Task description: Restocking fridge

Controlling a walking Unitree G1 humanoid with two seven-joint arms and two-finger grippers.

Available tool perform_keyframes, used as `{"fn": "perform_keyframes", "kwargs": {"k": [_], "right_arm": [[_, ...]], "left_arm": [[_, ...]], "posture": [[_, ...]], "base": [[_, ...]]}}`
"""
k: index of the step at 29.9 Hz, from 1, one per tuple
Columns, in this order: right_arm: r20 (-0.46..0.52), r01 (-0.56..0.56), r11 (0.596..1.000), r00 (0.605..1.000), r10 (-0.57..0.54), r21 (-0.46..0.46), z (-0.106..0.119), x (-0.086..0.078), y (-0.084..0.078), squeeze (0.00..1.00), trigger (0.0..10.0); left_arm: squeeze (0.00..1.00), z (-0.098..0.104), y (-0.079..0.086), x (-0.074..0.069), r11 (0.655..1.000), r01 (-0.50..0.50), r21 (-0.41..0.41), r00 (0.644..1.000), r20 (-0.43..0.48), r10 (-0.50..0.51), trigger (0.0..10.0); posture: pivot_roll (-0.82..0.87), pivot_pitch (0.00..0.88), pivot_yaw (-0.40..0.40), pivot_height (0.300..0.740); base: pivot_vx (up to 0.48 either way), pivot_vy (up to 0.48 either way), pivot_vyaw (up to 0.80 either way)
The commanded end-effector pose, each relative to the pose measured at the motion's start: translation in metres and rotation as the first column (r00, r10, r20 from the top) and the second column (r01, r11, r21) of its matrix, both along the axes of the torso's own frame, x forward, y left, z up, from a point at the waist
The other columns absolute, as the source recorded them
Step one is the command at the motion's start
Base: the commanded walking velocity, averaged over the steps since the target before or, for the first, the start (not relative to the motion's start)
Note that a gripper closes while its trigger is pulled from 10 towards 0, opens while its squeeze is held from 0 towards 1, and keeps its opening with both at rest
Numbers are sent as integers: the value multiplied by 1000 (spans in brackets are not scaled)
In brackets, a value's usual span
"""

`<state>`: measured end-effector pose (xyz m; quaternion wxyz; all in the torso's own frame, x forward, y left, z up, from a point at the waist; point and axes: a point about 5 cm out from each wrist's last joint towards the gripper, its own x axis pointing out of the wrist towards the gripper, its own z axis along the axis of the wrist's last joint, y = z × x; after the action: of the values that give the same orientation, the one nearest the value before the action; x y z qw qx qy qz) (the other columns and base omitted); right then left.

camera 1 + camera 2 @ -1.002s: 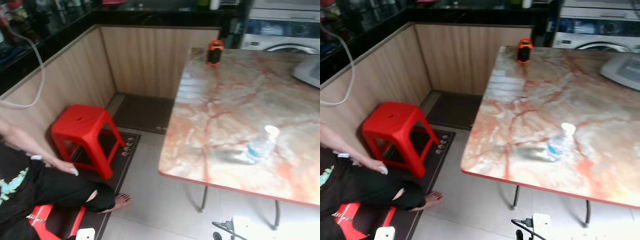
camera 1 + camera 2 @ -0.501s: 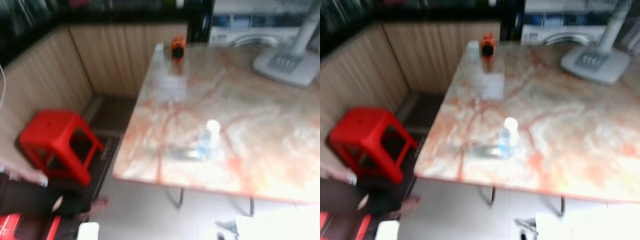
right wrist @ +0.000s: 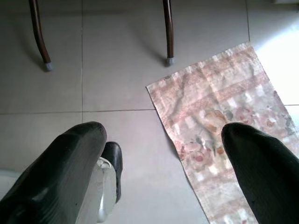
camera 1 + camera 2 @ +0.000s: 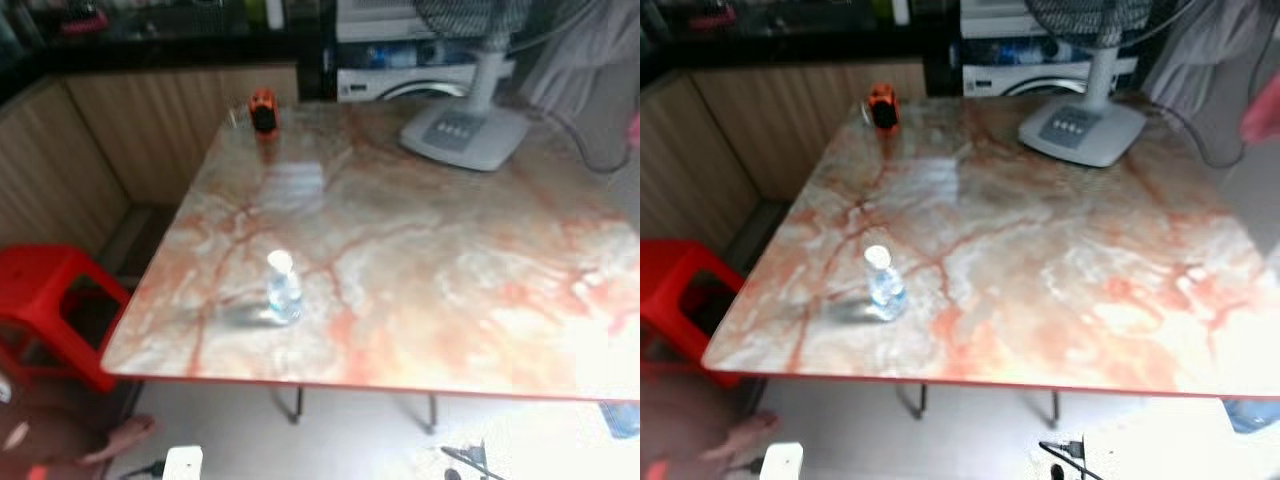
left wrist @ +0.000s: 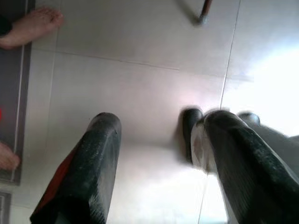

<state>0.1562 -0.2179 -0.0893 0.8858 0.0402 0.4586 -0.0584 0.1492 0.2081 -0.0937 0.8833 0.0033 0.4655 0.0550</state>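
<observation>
Judging from these frames, restocking has barely begun: nothing is picked up and no fridge is visible.

Left eye view: water bottle (image 4: 283, 290) stands upright at lower left of the frame, on the marble-pattern table (image 4: 450, 270), near the table's front edge. Likely the item to stock. Small orange object (image 4: 263, 109) sits at the far corner, top centre-left. Fan base (image 4: 463, 135) is at upper centre-right, well apart from the bottle. Red stool (image 4: 45, 310) is at the left edge, and a person's bare foot (image 4: 120, 437) shows at lower left on the floor.

Right eye view: same layout, slightly blurred. Bottle sits left of centre, nothing touching it. Washing machine (image 4: 1040, 70) is behind the table at top centre.

Left wrist view: left claw (image 5: 156, 163) hangs over tiled floor (image 5: 131, 70), fingers spread wide, nothing between them. One table leg tip sits at top centre, and the foot again at upper left.

Right wrist view: right claw (image 3: 163, 158) is also spread wide and empty, hanging over floor tiles. Patterned mat (image 3: 219, 121) lies right of centre, with two table legs at the top.

Left to do, as I read it: reach the bottle, grip it, find the fridge, load it. So basically everything.
</observation>
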Motion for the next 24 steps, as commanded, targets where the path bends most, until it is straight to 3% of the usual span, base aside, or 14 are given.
{"fn": "perform_keyframes", "kwargs": {"k": [1, 6, 14, 24], "right_arm": [[-16, 5, 1000, 1000, -5, 18, -3, -5, 5, 0, 10000], [-20, -2, 1000, 1000, 2, 14, -3, -5, 5, 0, 10000], [-17, -6, 1000, 1000, 6, 11, -3, -5, 5, 0, 10000], [-18, -13, 1000, 1000, 13, 14, -4, -6, 6, 0, 10000]], "left_arm": [[0, -3, 5, -10, 1000, -2, 16, 999, -41, 3, 10000], [0, -4, 5, -11, 1000, 0, 19, 999, -43, 1, 10000], [0, -3, 6, -11, 1000, 4, 24, 999, -37, -3, 10000], [0, 1, 8, -6, 998, -46, 36, 997, 58, 44, 10000]], "posture": [[-62, 52, 58, 740], [-61, 54, 57, 740], [-64, 53, 62, 740], [-65, 38, 69, 740]], "base": [[0, 0, -800], [0, 0, -800], [0, 0, 0], [0, 0, 0]]}}
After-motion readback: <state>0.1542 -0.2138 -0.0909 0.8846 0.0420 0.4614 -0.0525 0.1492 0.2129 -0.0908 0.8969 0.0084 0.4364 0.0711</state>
